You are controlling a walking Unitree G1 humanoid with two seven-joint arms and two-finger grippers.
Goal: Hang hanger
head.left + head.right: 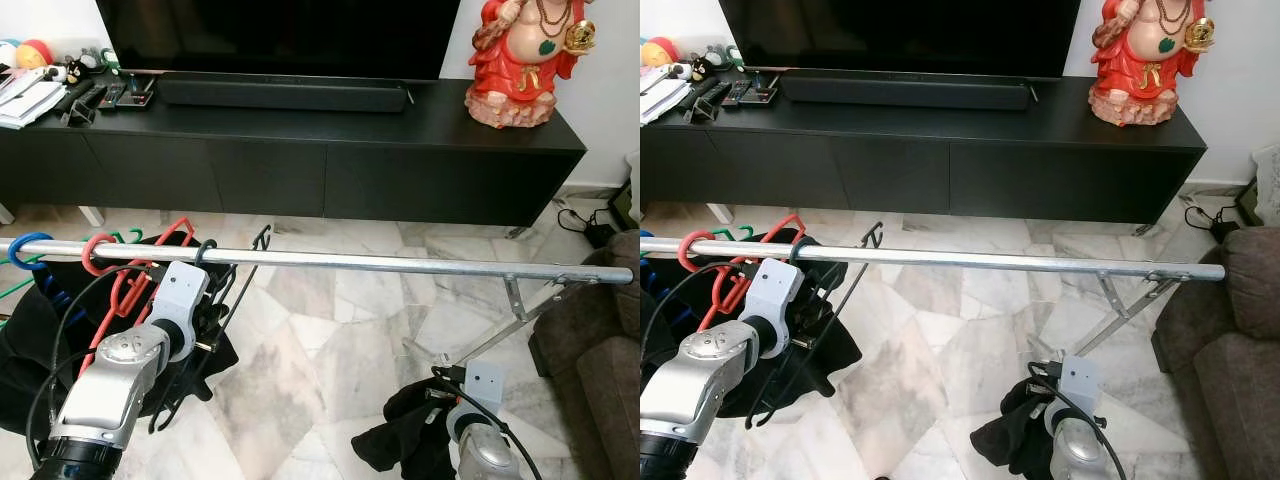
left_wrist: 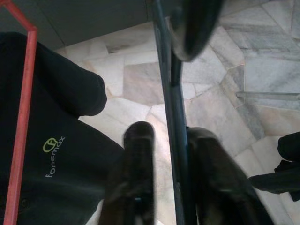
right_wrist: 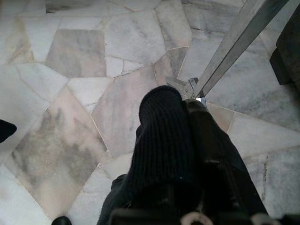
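The left end effector [image 2: 166, 140] has its two black fingers [image 2: 138, 154] set either side of a thin dark hanger bar [image 2: 171, 108], close against it. Beside them hangs a black garment [image 2: 51, 140] with a small green logo, a red hanger [image 2: 23, 117] running along it. Pale marble floor [image 2: 220, 70] lies beneath.

My left arm reaches up from the lower left of the head view, wrist tilted toward frame centre. The left gripper [image 2: 166, 140] has its two black fingers [image 2: 138, 154] open around the thin black hanger [image 2: 165, 70]. My right arm sits low at lower right, wrist raised slightly. The right gripper [image 3: 185, 117] has its fingers pressed together around dark cloth [image 3: 159, 140].
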